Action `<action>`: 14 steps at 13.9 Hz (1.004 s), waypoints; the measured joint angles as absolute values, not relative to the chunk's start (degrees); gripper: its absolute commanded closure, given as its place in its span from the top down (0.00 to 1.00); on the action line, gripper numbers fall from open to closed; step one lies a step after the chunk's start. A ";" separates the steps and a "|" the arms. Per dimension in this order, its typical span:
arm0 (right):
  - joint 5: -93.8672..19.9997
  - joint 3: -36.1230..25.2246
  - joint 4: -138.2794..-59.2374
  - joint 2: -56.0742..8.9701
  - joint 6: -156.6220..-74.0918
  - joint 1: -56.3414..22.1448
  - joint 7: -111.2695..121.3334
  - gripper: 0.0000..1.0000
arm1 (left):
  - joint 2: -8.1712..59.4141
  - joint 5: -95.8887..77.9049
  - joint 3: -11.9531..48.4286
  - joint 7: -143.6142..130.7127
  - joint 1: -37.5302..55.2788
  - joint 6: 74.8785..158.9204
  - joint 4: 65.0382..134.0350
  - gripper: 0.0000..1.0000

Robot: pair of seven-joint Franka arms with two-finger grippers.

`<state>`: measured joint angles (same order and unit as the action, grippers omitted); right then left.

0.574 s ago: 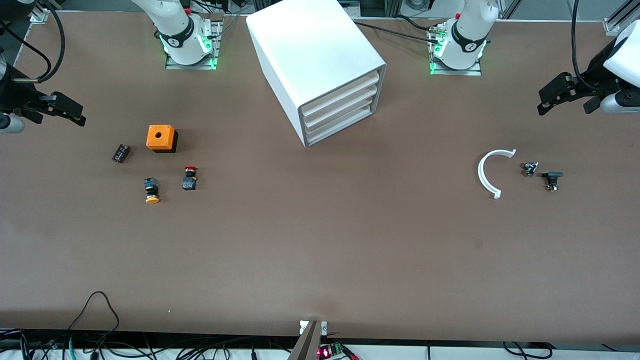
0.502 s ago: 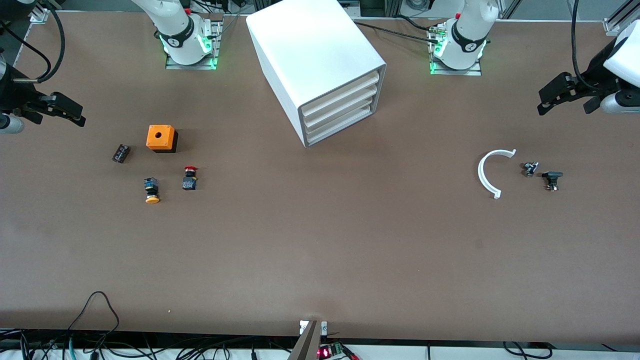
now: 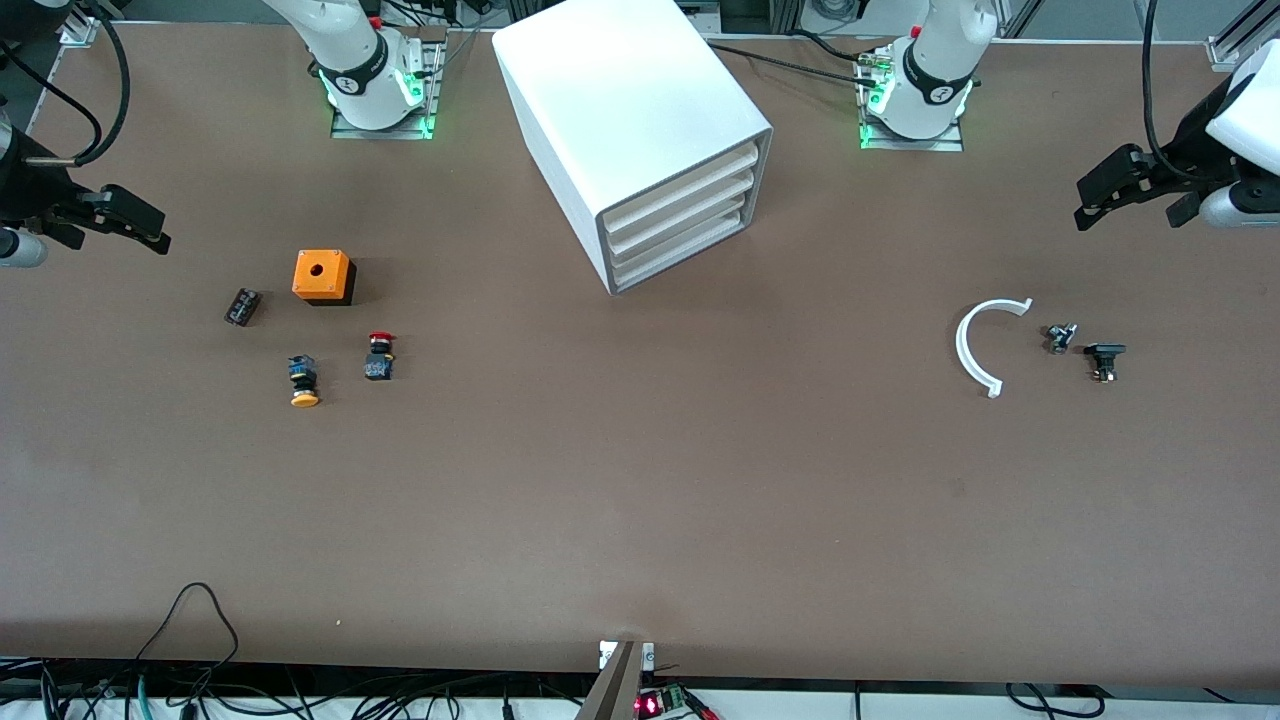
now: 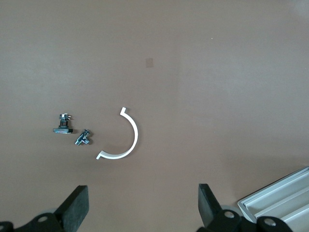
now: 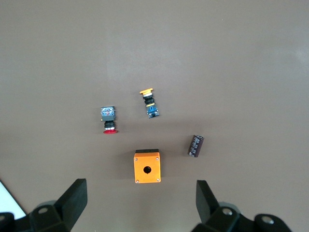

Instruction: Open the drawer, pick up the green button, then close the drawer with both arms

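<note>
White box-shaped cabinet (image 3: 640,140) mid-worktop, its shallow white bottom drawer (image 3: 680,250) shut, green button unseen, left pincer (image 4: 140,208) wide over the white plastic arc (image 4: 120,140), right pincer (image 5: 140,203) wide over the orange box (image 5: 147,166), both arms waiting

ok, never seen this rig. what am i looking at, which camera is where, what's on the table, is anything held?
Two white robot arms share a brown table. The front view looks down from across the table; their bases are along its top edge. Each of the other two views comes from a camera on one arm's wrist.

The left gripper hangs open over its end of the table, above a white curved clip and two small dark parts. The right gripper hangs open over its own end, near an orange box, a red-capped button, an orange-yellow-capped button and a small dark block.

Between the bases stands a white cabinet with four drawers, the bottom drawer shut. Nothing is held. No green button is visible.
</note>
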<state>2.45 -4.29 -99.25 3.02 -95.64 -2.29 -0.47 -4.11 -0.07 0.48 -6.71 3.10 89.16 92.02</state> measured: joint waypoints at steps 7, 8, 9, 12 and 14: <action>2.46 -4.29 -99.27 3.02 -96.49 -2.29 -0.90 1.00 | -4.02 -0.07 1.06 -6.67 3.47 89.12 91.98 1.00; 2.46 -4.28 -99.26 3.02 -96.60 -2.29 -0.96 1.00 | -3.79 -0.07 1.20 -6.49 3.53 89.05 91.98 1.00; 2.46 -4.28 -99.26 3.02 -96.73 -2.29 -0.97 1.00 | -3.37 -0.12 1.58 -6.44 3.54 89.04 91.98 1.00; 2.46 -4.28 -99.27 2.94 -96.74 -2.29 -1.10 1.00 | -2.57 -0.77 3.14 -6.44 3.56 88.60 92.11 1.00; 2.46 -4.22 -99.27 2.61 -96.74 -2.32 -1.14 1.00 | -1.77 -0.77 5.55 -6.44 3.64 88.47 93.47 1.00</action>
